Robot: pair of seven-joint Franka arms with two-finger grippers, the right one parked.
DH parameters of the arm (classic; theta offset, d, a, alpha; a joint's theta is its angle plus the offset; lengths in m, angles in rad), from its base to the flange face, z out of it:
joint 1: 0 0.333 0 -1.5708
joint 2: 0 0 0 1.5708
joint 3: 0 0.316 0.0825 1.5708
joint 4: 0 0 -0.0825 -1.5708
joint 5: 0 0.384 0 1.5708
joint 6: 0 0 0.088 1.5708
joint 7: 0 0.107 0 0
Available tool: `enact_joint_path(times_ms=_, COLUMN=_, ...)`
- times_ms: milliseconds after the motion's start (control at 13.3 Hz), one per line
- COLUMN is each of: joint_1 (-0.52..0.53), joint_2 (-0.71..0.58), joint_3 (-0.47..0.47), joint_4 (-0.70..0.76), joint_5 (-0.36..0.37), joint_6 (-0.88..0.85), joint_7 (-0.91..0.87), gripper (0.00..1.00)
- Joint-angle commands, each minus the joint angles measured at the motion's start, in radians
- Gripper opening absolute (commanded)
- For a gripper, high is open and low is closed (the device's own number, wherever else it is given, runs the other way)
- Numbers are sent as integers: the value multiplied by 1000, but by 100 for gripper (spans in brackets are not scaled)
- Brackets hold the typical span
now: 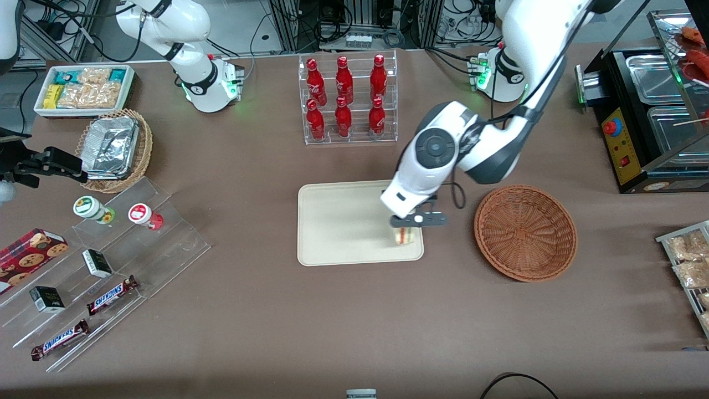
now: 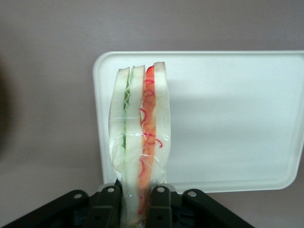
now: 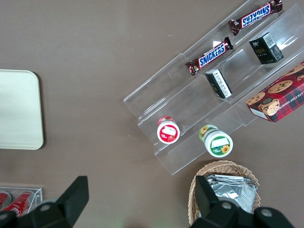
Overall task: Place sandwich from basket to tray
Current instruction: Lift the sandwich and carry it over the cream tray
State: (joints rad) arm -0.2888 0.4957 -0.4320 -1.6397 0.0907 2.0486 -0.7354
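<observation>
The clear-wrapped sandwich (image 2: 140, 137), pale bread with green and red filling along its edge, is held upright between my two black fingers (image 2: 110, 209). My gripper (image 1: 407, 230) is shut on it, at the corner of the cream tray (image 1: 338, 221) nearest the basket and the front camera. The sandwich (image 1: 405, 236) shows just under the gripper, over the tray; whether it touches the tray surface cannot be told. The reddish-brown wicker basket (image 1: 525, 231) sits beside the tray toward the working arm's end, with nothing in it.
A clear rack of red bottles (image 1: 347, 100) stands farther from the camera than the tray. A black warmer (image 1: 653, 116) is at the working arm's end. Acrylic shelves with snacks (image 1: 99, 266), a tan basket of foil trays (image 1: 113, 149) and a white snack bin (image 1: 83, 88) lie toward the parked arm's end.
</observation>
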Motion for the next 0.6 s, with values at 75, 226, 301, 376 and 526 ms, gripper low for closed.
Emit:
enact_joint_path(times_ms=75, joint_1=-96, joint_2=116, joint_3=10, joint_4=150, joint_5=24, joint_6=-16, joint_7=-62, gripper=0)
enact_joint_path(times_ms=226, joint_1=-137, joint_2=168, joint_3=12, joint_4=196, joint_5=91, joint_6=-16, joint_7=-135, gripper=0)
enact_joint_path(times_ms=301, joint_1=-156, joint_2=193, joint_3=12, joint_4=219, joint_5=121, joint_6=-16, joint_7=-172, gripper=0)
enact_joint_path(times_ms=376, joint_1=-174, joint_2=214, joint_3=12, joint_4=242, joint_5=132, joint_6=-18, joint_7=-188, gripper=0)
enact_joint_path(times_ms=526, joint_1=-193, joint_2=242, joint_3=12, joint_4=268, joint_5=135, joint_6=-16, joint_7=-191, gripper=0)
